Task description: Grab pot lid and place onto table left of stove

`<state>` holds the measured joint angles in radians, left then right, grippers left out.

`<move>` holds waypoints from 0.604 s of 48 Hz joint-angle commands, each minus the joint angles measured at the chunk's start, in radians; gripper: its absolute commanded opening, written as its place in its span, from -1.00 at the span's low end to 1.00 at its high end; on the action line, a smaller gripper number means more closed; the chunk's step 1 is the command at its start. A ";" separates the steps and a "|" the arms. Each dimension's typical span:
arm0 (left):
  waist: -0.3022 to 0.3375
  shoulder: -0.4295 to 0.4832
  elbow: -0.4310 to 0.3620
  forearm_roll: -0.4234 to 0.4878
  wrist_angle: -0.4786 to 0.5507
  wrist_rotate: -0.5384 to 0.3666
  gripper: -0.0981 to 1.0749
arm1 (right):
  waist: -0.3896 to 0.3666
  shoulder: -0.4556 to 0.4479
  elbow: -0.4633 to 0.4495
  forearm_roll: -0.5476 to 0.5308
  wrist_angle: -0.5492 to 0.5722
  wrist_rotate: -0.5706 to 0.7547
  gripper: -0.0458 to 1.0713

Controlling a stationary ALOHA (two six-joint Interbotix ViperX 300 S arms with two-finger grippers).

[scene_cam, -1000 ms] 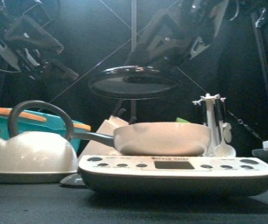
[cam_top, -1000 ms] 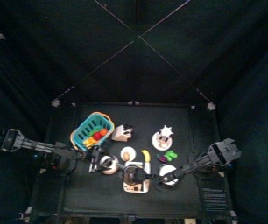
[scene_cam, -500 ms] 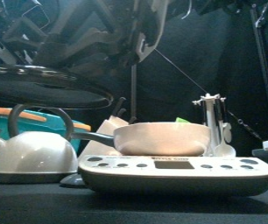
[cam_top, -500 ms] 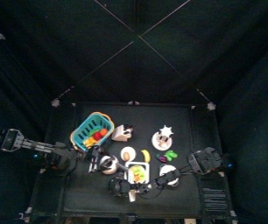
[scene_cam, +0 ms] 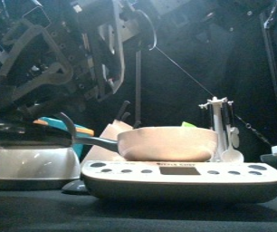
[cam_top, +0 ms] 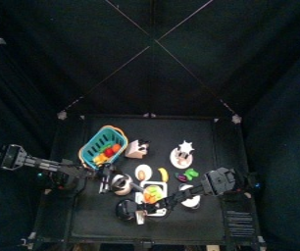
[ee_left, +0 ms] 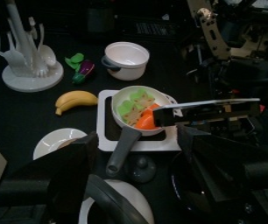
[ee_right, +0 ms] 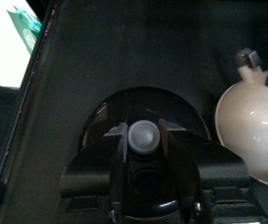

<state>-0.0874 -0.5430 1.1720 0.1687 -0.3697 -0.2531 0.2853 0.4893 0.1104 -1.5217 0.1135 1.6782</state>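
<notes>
Lid (ee_right: 143,136) lower now; 1 stove (scene_cam: 181,179), 1 kettle (scene_cam: 33,163).

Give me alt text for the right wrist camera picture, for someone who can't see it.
The right gripper holds a dark round pot lid by its pale knob, low over the black table. A white kettle sits close beside the lid.
</notes>
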 commanded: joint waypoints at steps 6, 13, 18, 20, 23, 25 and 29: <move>0.002 -0.002 -0.012 -0.002 -0.011 0.000 0.92 | -0.017 -0.025 -0.028 0.012 -0.020 0.002 0.56; 0.002 -0.002 -0.012 -0.002 -0.011 0.000 0.92 | -0.018 -0.031 -0.026 0.011 -0.021 0.000 0.71; 0.002 -0.002 -0.012 -0.006 -0.011 0.000 0.92 | -0.017 -0.048 -0.020 0.006 -0.021 -0.002 0.73; 0.002 -0.002 -0.012 -0.009 -0.011 0.000 0.92 | -0.017 -0.060 -0.014 0.000 -0.023 -0.003 0.73; 0.000 -0.003 -0.012 -0.011 -0.011 0.000 0.92 | -0.017 -0.087 0.008 -0.012 -0.021 -0.017 0.73; -0.003 -0.002 -0.011 -0.012 -0.011 0.000 0.92 | -0.015 -0.106 0.025 -0.015 -0.021 -0.032 0.73; -0.009 -0.003 -0.012 -0.015 -0.011 0.000 0.92 | -0.014 -0.150 0.067 -0.009 -0.017 -0.071 0.73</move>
<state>-0.0874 -0.5446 1.1720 0.1565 -0.3712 -0.2531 0.2730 0.4310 0.1565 -1.5324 0.0936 1.6306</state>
